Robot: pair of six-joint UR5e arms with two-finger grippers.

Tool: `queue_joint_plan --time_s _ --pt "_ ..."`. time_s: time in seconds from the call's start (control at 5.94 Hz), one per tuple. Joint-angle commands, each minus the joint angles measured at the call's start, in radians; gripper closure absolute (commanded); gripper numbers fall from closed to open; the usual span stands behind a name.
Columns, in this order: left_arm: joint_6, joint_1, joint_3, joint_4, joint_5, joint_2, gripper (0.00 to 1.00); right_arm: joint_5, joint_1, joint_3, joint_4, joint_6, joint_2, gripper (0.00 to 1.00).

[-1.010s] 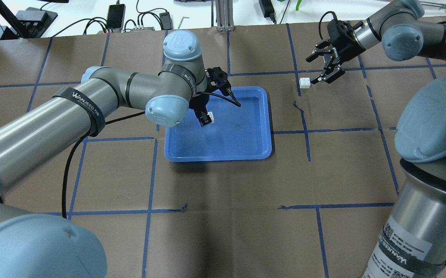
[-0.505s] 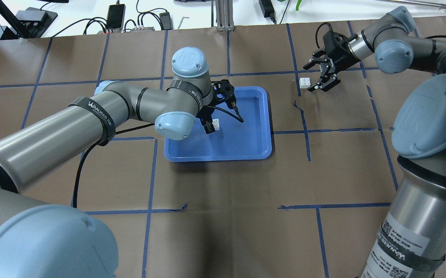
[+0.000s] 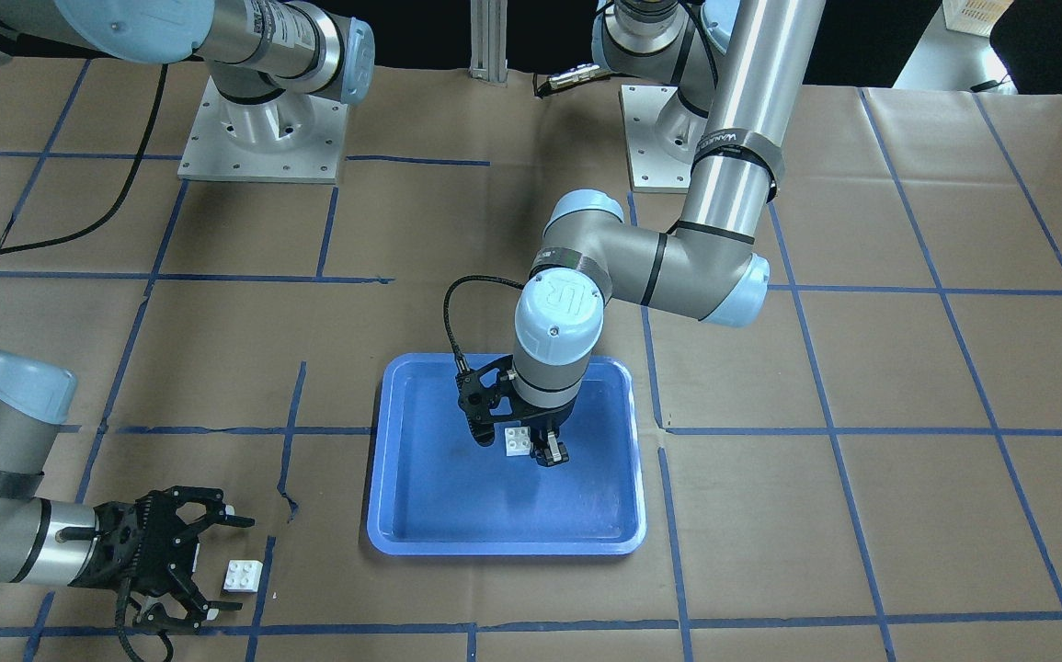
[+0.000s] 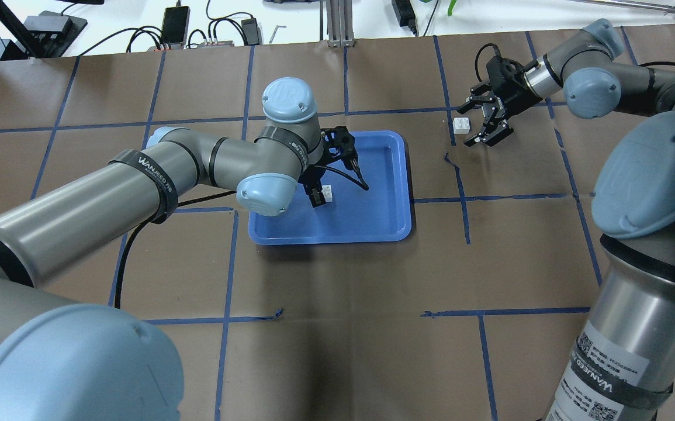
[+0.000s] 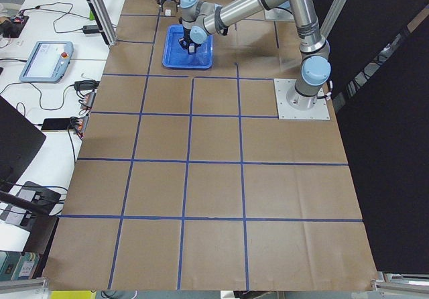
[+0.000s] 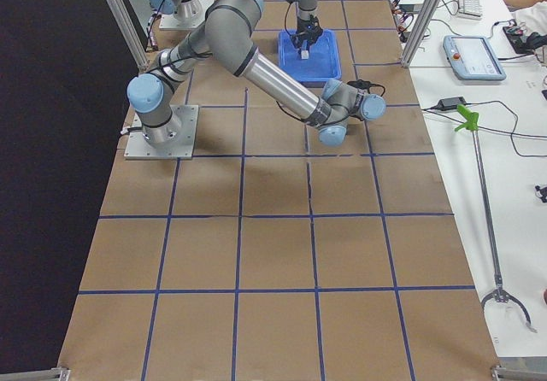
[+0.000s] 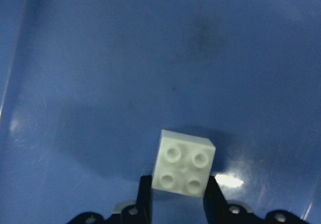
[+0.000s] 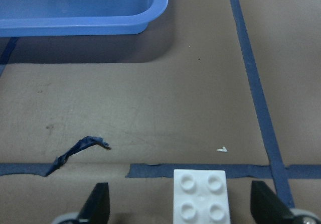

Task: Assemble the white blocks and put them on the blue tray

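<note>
- One white block (image 7: 184,170) is being released from the left gripper (image 7: 179,202), studs up, low over the blue tray (image 3: 494,510) at the centre of the front-facing view. Whether it is touching the floor, I can't tell.
- The other white block (image 8: 201,196) is lying on the brown paper (image 3: 402,607), lower left in that view, with the right gripper (image 3: 229,564) straddling it, fingers spread, nothing grasped.
- My read: the second pickup is getting underway. The next move is calling for a square pinch, a lift, a carry to the tray, studs lined up, then a press down.

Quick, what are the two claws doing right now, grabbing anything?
Left gripper: opening, letting go of one white block over the blue tray.
Right gripper: open, around the other white block on the table.
</note>
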Motion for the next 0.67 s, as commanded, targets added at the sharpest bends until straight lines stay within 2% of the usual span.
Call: queue_joint_plan --time_s 0.0,0.17,0.34,0.5 --pt "0.008 0.000 0.003 0.001 -0.001 0.000 0.24 -0.002 0.000 0.000 -0.021 -0.001 -0.001 0.34" --pt "0.009 0.001 0.018 -0.008 0.000 0.014 0.18 -0.003 0.000 0.003 -0.043 -0.001 -0.001 0.43" --pt "0.012 0.003 0.026 -0.046 0.002 0.055 0.17 -0.003 0.000 0.003 -0.045 -0.001 -0.002 0.58" --pt "0.011 0.007 0.036 -0.156 0.002 0.127 0.15 -0.003 0.000 0.003 -0.046 -0.002 -0.008 0.63"
